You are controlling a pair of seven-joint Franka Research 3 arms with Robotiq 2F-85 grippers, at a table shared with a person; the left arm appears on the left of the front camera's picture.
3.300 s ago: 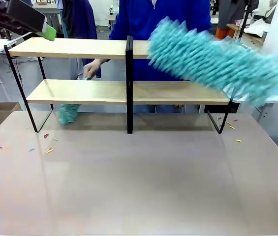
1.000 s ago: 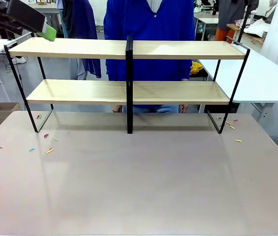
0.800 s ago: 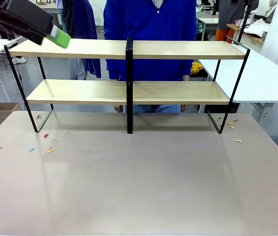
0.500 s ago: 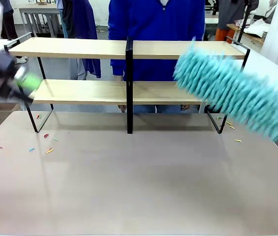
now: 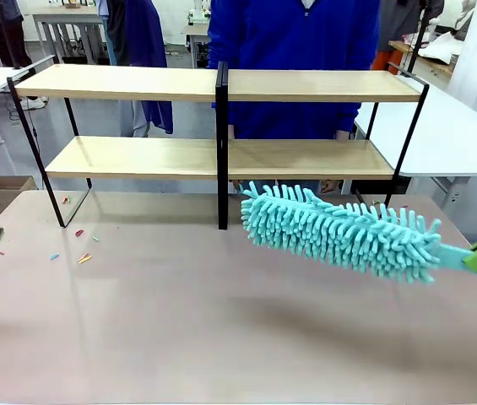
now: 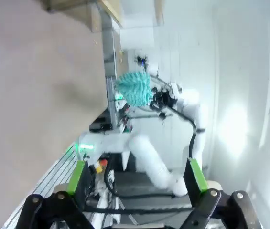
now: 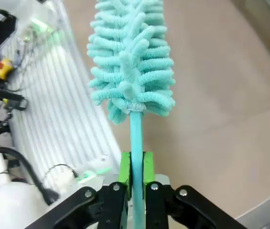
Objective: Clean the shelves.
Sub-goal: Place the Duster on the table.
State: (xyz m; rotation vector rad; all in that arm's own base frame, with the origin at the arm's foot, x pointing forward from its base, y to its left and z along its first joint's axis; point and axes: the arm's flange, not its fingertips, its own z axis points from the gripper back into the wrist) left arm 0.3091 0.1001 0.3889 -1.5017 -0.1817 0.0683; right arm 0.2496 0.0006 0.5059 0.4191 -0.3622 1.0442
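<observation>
The shelves (image 5: 221,126) stand at the far side of the table (image 5: 221,329): two wooden boards, one above the other, on a black frame with one centre post. One person in a blue top (image 5: 293,51) stands directly behind the shelves. One teal duster (image 5: 339,232) hovers in front of the shelves, right of the centre post, above the table. The right gripper (image 7: 136,174) is clamped on the duster handle, both green pads against it. The left gripper (image 6: 137,174) has its two fingers spread apart, holding nothing. Several small coloured scraps (image 5: 82,253) lie on the table near the shelves' left foot, and a few more near the right foot.
</observation>
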